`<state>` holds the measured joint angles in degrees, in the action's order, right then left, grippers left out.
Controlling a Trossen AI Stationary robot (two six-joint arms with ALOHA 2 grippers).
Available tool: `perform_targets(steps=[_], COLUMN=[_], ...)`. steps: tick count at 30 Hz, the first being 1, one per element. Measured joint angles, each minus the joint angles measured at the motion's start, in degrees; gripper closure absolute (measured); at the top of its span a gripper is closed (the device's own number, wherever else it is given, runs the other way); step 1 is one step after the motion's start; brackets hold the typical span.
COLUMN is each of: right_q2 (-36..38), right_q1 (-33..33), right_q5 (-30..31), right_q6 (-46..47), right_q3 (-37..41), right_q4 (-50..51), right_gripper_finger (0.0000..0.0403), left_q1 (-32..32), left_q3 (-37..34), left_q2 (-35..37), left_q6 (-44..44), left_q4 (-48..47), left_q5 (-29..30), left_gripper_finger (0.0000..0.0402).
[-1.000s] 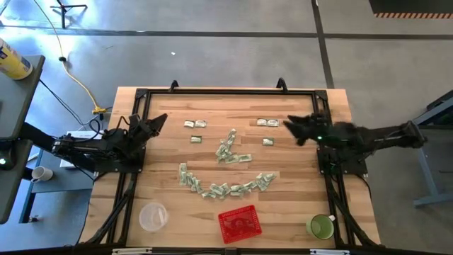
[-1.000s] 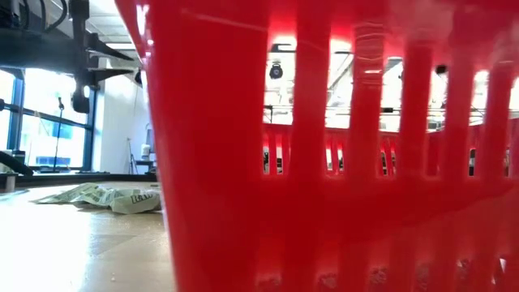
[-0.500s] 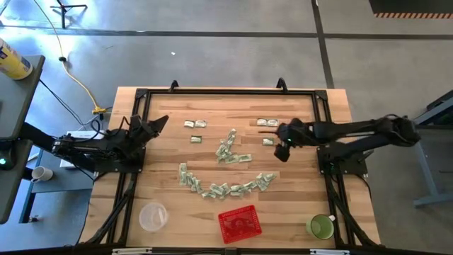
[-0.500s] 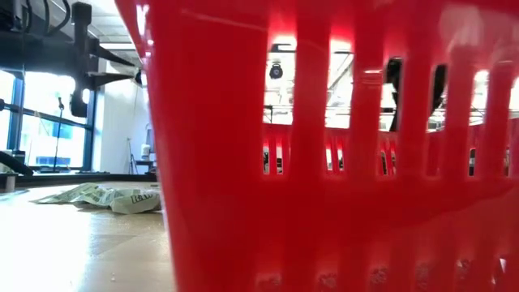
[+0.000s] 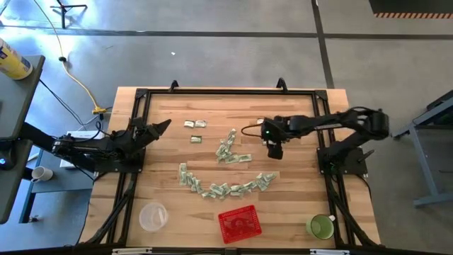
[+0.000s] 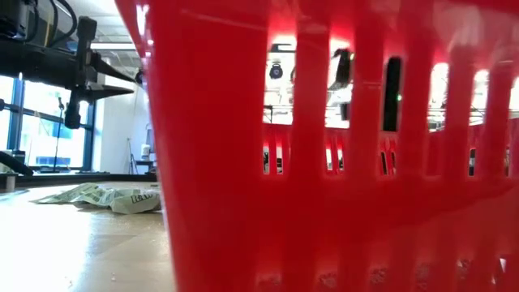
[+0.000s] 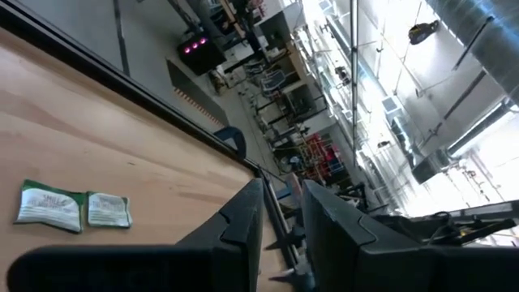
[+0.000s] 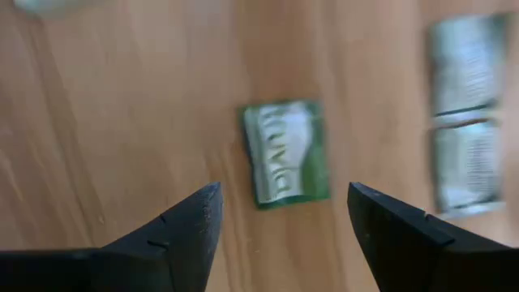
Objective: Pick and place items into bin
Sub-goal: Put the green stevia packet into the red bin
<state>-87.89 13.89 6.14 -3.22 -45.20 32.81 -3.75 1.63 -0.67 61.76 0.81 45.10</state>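
Note:
Many green-and-white wrapped pieces (image 5: 225, 170) lie scattered on the wooden table. The red mesh basket (image 5: 239, 222) stands by the near edge and fills the low view (image 6: 324, 178). My right gripper (image 5: 273, 146) points down over the far middle of the table. It is open, and its fingers stand on either side of a single piece (image 8: 285, 152) without touching it (image 8: 284, 207). Two more pieces (image 8: 466, 113) lie beside it. My left gripper (image 5: 161, 126) waits partly open at the left edge (image 7: 282, 195), with two pieces (image 7: 73, 208) ahead of it.
A clear round container (image 5: 152, 216) stands near the table's near left corner. A green cup (image 5: 320, 227) stands near the near right corner. A black frame (image 5: 226, 91) runs along the table's edges. Bare wood lies between the pieces and the basket.
My right arm has reached from the table's right side toward the left. Its gripper has tipped to point down and now stands over the single piece near the far middle. The pieces and the basket have stayed where they were.

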Motion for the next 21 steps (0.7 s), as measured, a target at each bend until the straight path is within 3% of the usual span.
perform_targets(steps=[5, 12, 21], right_q2=[-5.7, -7.1, -7.5], right_q1=[-0.6, -0.4, 5.2], right_q5=[1.6, 1.5, -7.3], right_q6=[-1.8, -3.3, -2.8], right_q3=[-2.1, -2.9, -2.7], right_q4=[0.0, -0.6, -1.1], right_gripper_finger=[0.0146, 0.0146, 0.0163], left_q1=[0.0, 0.0, 0.0], left_q3=[0.0, 0.0, 0.0], left_q2=[0.0, 0.0, 0.0], left_q6=[0.0, 0.0, 0.0], left_q4=[-0.1, -0.1, -0.1], left_q5=[0.0, -0.9, -0.8], left_gripper_finger=[0.0277, 0.0277, 0.0277])
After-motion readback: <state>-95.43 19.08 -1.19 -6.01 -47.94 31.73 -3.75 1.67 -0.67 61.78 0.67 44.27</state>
